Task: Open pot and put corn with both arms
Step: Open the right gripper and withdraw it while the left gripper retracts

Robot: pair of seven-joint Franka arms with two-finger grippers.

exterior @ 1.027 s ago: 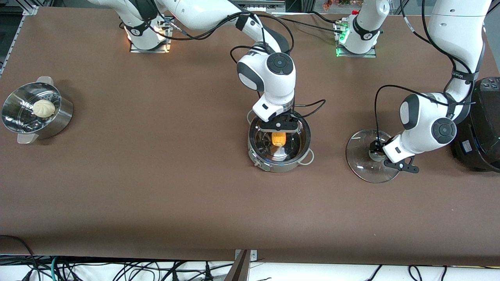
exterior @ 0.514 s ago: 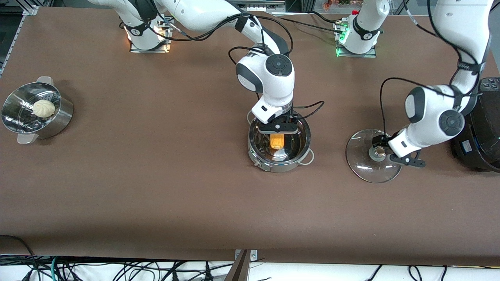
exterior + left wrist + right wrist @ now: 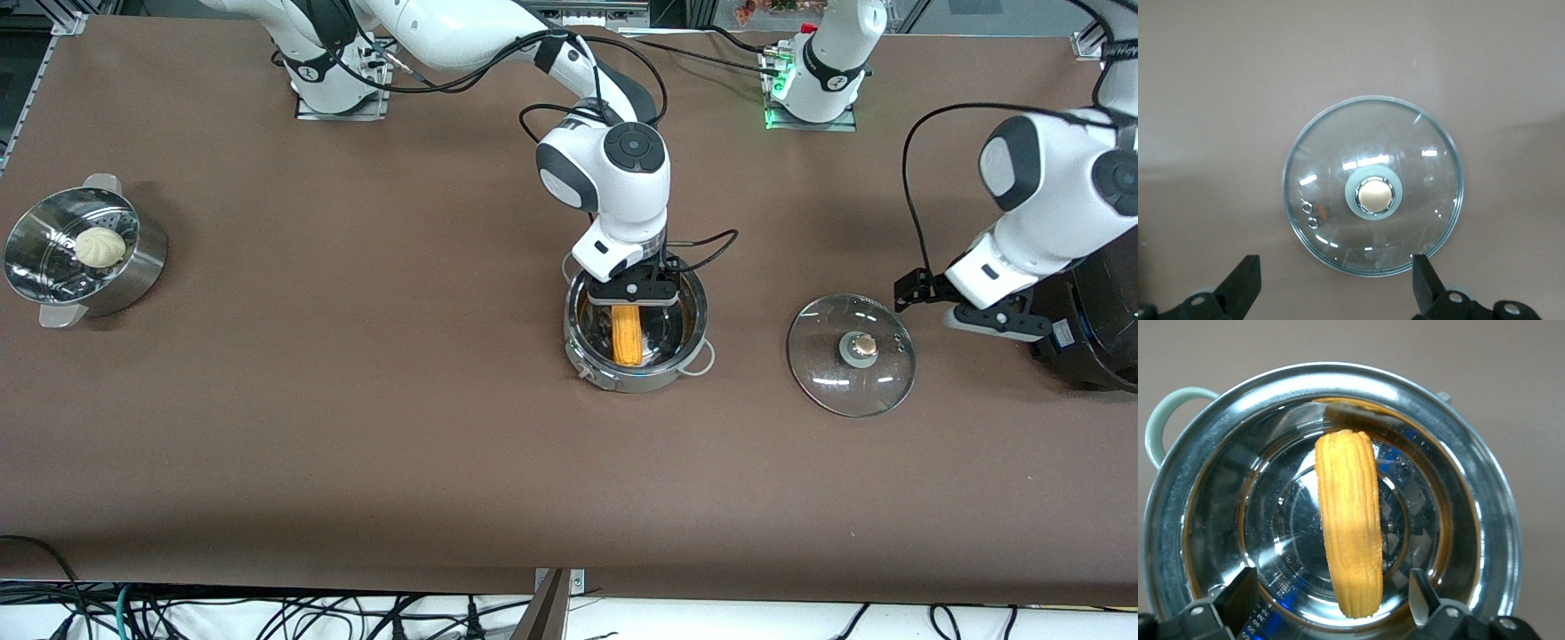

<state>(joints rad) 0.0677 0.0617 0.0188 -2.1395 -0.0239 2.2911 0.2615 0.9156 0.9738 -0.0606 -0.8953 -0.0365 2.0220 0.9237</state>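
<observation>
The right end effector (image 3: 633, 294) hangs over the pot (image 3: 637, 331), just above the rim on the side toward the robot bases, with its fingers (image 3: 1239, 595) spread apart and holding nothing. Directly below it the corn (image 3: 627, 335) lies inside the pot on the shiny bottom, free of both fingers; in the right wrist view the corn (image 3: 1349, 520) runs lengthwise across the middle of the pot (image 3: 1485, 520), with one end below the gap between the fingers. The pot stands uncovered near the middle of the surface (image 3: 356, 427).

The left end effector (image 3: 960, 302) is up in the air toward the left arm's end of the surface, beside the black cooker (image 3: 1098, 311), its fingers (image 3: 1245, 283) wide open and empty. The glass lid (image 3: 851, 355) lies flat on the surface, knob (image 3: 1375, 195) upward, apart from this end effector and between it and the pot. Well away from both end effectors, at the right arm's end of the surface, stands the steamer bowl (image 3: 133, 276) with a pale bun (image 3: 99, 246) in it.
</observation>
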